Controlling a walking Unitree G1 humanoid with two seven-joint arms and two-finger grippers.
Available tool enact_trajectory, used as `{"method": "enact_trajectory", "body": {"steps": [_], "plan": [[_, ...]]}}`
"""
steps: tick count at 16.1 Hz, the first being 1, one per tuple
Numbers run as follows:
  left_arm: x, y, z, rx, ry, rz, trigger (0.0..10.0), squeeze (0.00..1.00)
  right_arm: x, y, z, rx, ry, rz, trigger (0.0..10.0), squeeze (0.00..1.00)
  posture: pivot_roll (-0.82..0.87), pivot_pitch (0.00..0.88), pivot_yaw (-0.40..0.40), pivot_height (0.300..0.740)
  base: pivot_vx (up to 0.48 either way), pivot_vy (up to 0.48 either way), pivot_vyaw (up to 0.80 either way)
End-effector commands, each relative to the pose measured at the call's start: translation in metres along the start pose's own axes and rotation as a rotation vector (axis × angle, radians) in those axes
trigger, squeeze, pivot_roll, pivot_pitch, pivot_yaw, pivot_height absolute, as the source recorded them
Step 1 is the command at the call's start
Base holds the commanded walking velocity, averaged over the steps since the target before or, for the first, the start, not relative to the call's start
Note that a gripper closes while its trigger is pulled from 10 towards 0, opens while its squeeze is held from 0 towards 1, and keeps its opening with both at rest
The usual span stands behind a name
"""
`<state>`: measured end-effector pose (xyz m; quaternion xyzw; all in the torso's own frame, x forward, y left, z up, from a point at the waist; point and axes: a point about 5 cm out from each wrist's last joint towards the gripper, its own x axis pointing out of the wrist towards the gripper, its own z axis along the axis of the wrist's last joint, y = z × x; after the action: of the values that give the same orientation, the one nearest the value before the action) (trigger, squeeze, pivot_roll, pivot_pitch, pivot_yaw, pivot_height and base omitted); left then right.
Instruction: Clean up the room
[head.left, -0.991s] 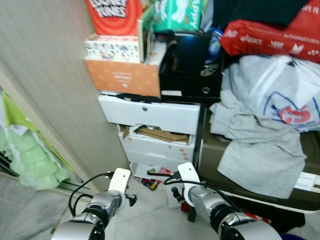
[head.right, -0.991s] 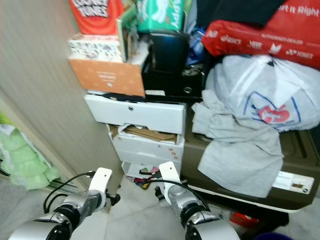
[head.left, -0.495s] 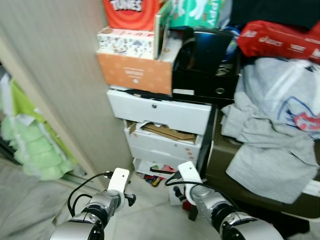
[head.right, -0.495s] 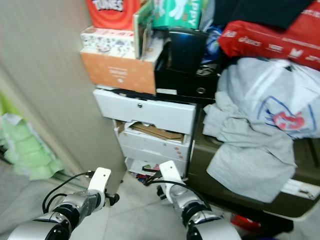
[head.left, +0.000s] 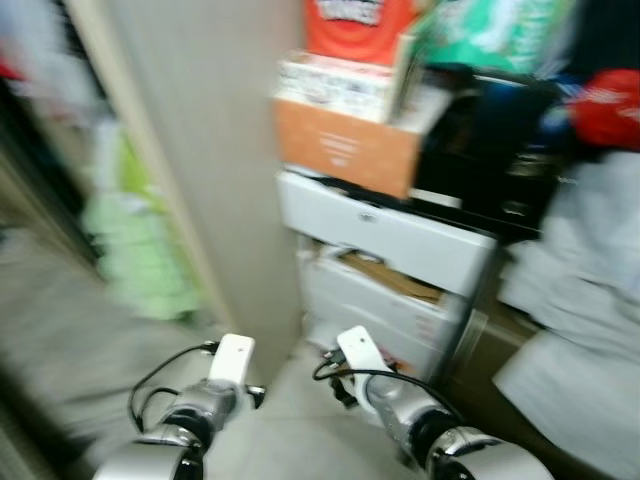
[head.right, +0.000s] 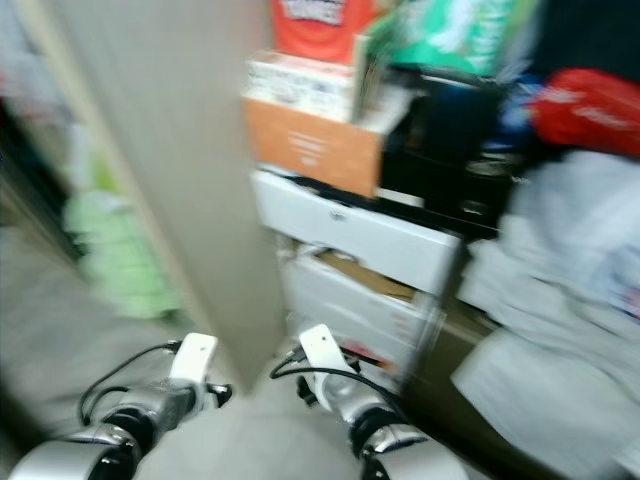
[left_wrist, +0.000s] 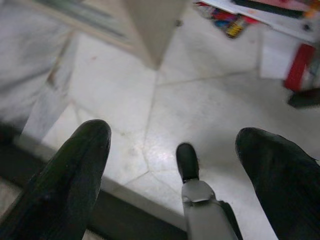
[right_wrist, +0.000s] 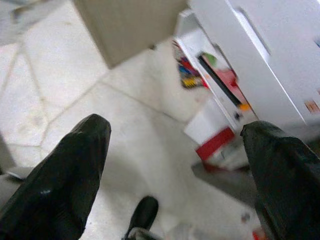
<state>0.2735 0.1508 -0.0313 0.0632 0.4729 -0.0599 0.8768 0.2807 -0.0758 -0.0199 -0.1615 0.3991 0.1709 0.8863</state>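
Both arms hang low in front of me, left arm (head.left: 215, 400) and right arm (head.left: 375, 385). My left gripper (left_wrist: 175, 145) is open over pale floor tiles (left_wrist: 200, 110), with nothing between its fingers (left_wrist: 82, 150). The right gripper (right_wrist: 177, 140) is also open and holds nothing; it hangs above the floor near the foot of a white drawer unit (head.left: 390, 250). Small colourful items (right_wrist: 187, 75) lie on the floor beneath the lowest drawer. A heap of grey clothes (head.left: 580, 330) lies to the right of the drawers. The head views are blurred.
An orange box (head.left: 345, 150) and a black case (head.left: 500, 140) sit on the drawer unit. A beige panel (head.left: 200, 150) stands on its left, with a green bundle (head.left: 135, 250) beyond. A red object (right_wrist: 215, 142) lies by the drawers.
The whole picture has swung, so the camera has turned left and the view is now blurred. Both arms hang as before, grippers still open.
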Motion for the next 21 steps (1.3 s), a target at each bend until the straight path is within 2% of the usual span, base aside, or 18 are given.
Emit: {"method": "enact_trajectory", "body": {"steps": [1,8,11,17,21], "plan": [[0.000,0.003,0.001,-0.017,-0.008,0.015,10.0,0.00,0.000,-0.001,0.003,-0.019,-0.012,0.005,10.0,0.00,-0.23,0.000,0.037,0.740,0.000,0.000,0.80],[-0.001,0.007,0.003,-0.069,-0.024,0.045,10.0,0.00,0.000,0.005,0.006,-0.044,-0.029,0.034,10.0,0.00,-0.22,0.000,0.037,0.740,0.000,0.000,0.80],[-0.001,0.012,0.005,-0.157,-0.044,0.071,10.0,0.00,0.000,0.007,0.006,-0.052,-0.037,0.042,10.0,0.00,-0.22,0.000,0.037,0.740,0.000,0.000,0.80],[-0.002,0.020,0.008,-0.273,-0.096,0.086,10.0,0.00,0.000,0.015,0.008,-0.071,-0.054,0.071,10.0,0.00,-0.20,0.000,0.033,0.740,0.000,0.000,0.80],[-0.003,0.022,0.010,-0.301,-0.118,0.084,10.0,0.00,0.000,0.019,0.010,-0.070,-0.068,0.088,10.0,0.00,-0.20,0.000,0.037,0.740,0.000,0.000,0.72]]}}
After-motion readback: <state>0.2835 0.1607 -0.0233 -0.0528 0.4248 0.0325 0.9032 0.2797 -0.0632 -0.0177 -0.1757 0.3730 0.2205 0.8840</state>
